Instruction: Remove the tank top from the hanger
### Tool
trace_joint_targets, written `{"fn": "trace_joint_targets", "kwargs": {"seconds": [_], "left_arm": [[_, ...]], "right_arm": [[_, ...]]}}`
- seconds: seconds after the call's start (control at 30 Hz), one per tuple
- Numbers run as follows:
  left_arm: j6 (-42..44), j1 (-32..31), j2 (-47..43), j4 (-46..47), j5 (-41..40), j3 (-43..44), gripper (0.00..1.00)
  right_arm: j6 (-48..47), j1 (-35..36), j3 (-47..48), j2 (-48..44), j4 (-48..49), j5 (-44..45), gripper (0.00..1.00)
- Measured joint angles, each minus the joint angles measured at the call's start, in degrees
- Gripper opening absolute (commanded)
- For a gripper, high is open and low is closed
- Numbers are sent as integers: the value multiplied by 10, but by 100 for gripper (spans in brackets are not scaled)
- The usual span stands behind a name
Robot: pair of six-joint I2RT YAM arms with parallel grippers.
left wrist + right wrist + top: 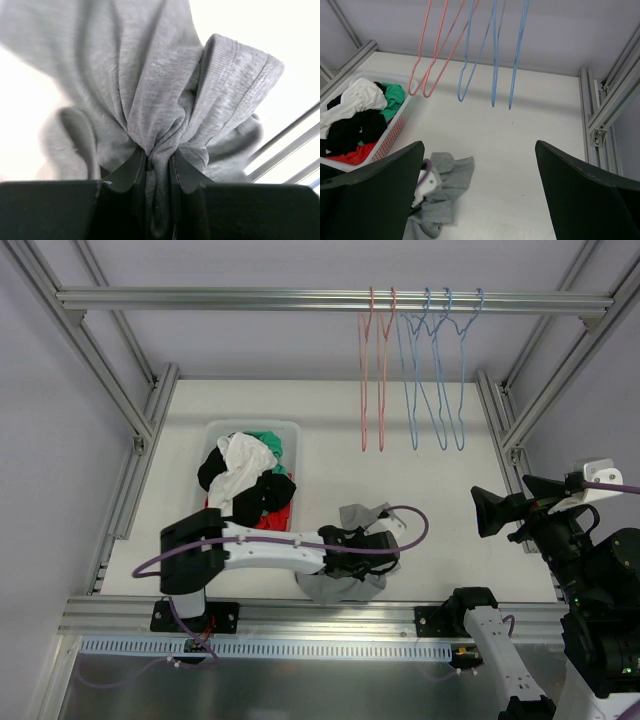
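L gripper [156, 159] is pinching a bunched fold of the grey tank top [150, 75] btwn fingers drawn nearly together, w/ the cloth fanning out beyond the tips. The garment is lying crumpled on the white table [450, 470] near the front edge, just right of the white basket [285, 425] of mixed clothes. It's sitting well apart from the pink hangers [372, 370] and blue hangers [440, 370], which are hanging on the rail [250, 300] at the back, while R gripper [477, 150] is hovering off to the right, fingers spread wide, nothing btwn them.
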Motion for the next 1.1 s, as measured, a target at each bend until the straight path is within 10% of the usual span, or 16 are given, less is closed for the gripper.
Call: {"fn": "trace_joint_targets", "kwargs": {"seconds": [0.47, 1.1], "left_arm": [[-7, 136, -376, -153, -186, 55, 0], [-38, 453, -360, -214, -65, 122, 0]], "right_arm": [[1, 0, -30, -28, 25, 0, 100], [2, 0, -30, -35, 44, -6, 100]]}}
